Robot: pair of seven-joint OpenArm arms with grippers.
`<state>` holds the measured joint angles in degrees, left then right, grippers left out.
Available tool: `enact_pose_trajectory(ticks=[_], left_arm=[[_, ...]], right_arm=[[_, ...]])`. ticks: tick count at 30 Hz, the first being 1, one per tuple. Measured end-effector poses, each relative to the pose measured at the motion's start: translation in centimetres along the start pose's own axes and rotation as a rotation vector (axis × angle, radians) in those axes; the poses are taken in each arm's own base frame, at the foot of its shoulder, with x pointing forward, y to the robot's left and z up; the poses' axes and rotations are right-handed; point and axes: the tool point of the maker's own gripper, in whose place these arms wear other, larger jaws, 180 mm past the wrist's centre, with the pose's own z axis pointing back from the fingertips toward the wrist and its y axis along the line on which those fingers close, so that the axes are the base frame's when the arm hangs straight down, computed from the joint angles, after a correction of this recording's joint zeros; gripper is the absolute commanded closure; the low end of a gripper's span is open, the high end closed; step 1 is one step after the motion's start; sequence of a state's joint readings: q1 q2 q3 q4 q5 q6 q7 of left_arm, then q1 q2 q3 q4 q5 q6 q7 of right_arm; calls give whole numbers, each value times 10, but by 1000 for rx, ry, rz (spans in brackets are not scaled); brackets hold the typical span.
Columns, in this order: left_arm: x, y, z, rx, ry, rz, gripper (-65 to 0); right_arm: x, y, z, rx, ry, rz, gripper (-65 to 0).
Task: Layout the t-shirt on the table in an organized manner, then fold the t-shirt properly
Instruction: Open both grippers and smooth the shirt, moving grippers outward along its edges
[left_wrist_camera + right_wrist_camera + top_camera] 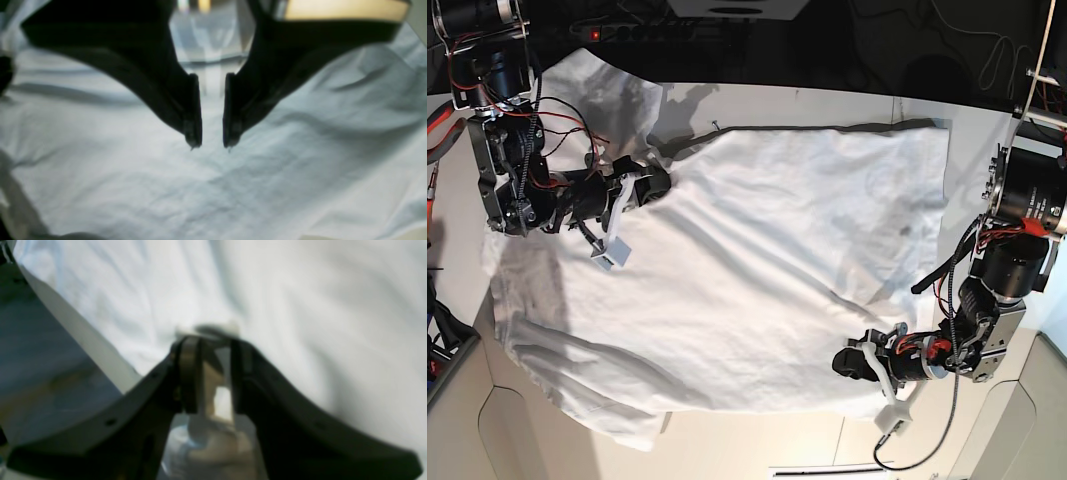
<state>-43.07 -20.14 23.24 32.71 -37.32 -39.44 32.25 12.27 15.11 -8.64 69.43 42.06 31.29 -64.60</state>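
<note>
The big plain white short-sleeved cloth t-shirt point(757, 270) lies spread across the wide matte white tabletop point(727, 445), mostly flat but rumpled, one sleeve bunched at its far corner. The left gripper point(212, 145) hovers low over the shirt's near hem, fingers point(194, 133) narrowly parted with nothing between them. At the shirt's opposite side, by the collar end, the right gripper point(208, 340) hovers over the fabric, fingers point(188, 373) a small gap apart; the view is blurred, and I judge them empty. To lay this out well, each gripper should pinch one layer only, right at an edge of the shirt, then draw outward together, low and slow, so wrinkles run out instead of bunching. Lifting high risks dragging the whole shirt.
</note>
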Motion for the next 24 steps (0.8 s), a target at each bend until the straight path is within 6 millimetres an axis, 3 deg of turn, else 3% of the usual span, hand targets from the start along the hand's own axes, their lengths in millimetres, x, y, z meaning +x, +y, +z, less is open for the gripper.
enact_pose_trajectory(ticks=[7, 11, 14, 20, 24], left_arm=[[-76, -40, 24, -174, 290, 78, -146], [-91, -45, 54, -259, 280, 159, -146], [-118, -43, 66, -265, 327, 191, -146], [-203, -42, 73, -200, 505, 183, -146], [-219, -33, 69, -150, 427, 75, -146]], right_arm=[[53, 29, -5, 48, -86, 57, -167], [86, 42, 0, 66, -145, 94, -167], [97, 46, 3, 70, -165, 108, -167], [120, 28, 15, -35, -237, 148, -167], [139, 5, 28, -148, -346, 171, -167]])
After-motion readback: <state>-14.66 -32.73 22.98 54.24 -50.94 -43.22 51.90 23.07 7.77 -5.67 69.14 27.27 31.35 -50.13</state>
